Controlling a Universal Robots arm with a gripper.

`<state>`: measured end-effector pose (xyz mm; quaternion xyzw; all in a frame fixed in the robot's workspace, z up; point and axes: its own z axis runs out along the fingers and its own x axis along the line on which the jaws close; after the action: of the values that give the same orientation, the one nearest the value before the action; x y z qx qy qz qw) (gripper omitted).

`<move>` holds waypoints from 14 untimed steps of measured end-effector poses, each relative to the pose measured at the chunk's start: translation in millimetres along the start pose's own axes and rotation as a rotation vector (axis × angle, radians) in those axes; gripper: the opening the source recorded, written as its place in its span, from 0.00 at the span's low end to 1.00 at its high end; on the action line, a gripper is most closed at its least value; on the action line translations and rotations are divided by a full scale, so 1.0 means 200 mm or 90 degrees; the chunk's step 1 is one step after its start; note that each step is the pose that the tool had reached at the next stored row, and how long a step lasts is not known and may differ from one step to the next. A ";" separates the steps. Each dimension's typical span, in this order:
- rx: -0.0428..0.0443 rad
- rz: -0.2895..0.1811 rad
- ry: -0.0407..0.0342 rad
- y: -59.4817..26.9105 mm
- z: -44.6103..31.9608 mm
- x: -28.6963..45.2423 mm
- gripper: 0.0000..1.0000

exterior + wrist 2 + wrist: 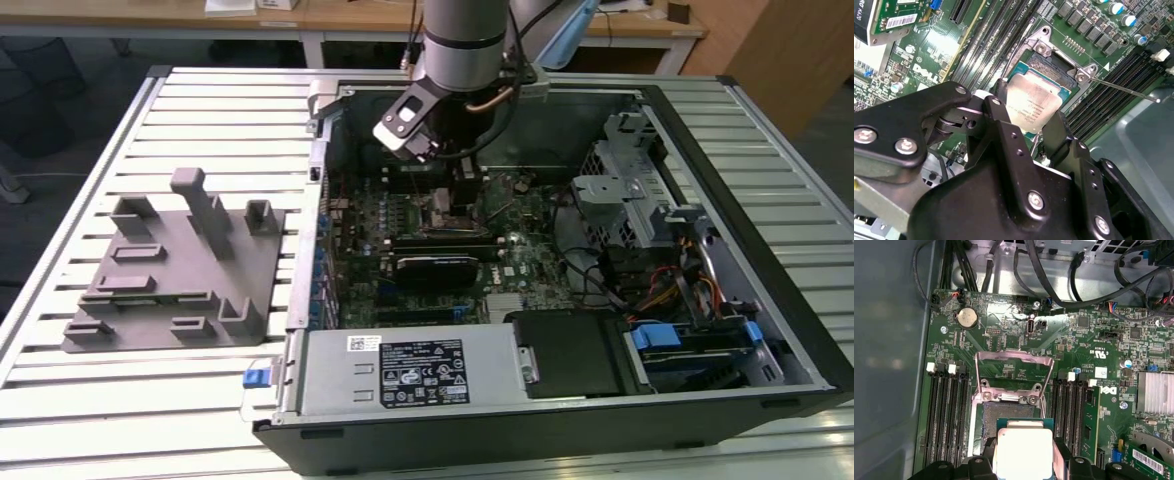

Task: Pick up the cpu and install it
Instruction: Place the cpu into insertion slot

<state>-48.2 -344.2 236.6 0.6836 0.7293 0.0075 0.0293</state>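
The cpu [1024,450], a small square chip with a pale silver top, sits between my gripper's [1024,460] black fingers [985,456], which are shut on its two opposite edges. It hangs just above the open socket [1008,416] on the green motherboard, overlapping one side of it, and the socket's metal load plate [1014,371] is swung up. In the second wrist view the cpu [1036,102] looks slightly tilted over the socket frame [1054,62], with my gripper [1029,129] around it. In the exterior view my gripper [454,180] reaches down into the computer case over the socket [447,208].
The open computer case [320,200] lies on a slatted metal table, with a grey plastic fixture [174,270] on the exterior view's left. Memory slots [946,415] flank the socket. A thin lever [1124,90] sticks out beside it. Cables [1054,280] and a drive cage [641,190] crowd the case.
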 end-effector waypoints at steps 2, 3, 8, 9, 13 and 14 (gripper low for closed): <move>0.0000 0.000 0.0000 -0.002 0.002 0.000 0.53; -0.0001 0.000 0.0000 -0.003 0.003 0.000 0.53; -0.0001 0.000 -0.0001 -0.007 0.011 0.001 0.53; -0.0001 0.000 -0.0001 -0.007 0.012 0.002 0.53; 0.0000 0.000 -0.0002 -0.008 0.018 0.002 0.53; 0.0000 0.000 -0.0002 -0.008 0.019 0.002 0.53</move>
<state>-49.6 -344.1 232.7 0.6836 0.7292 0.0074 0.0294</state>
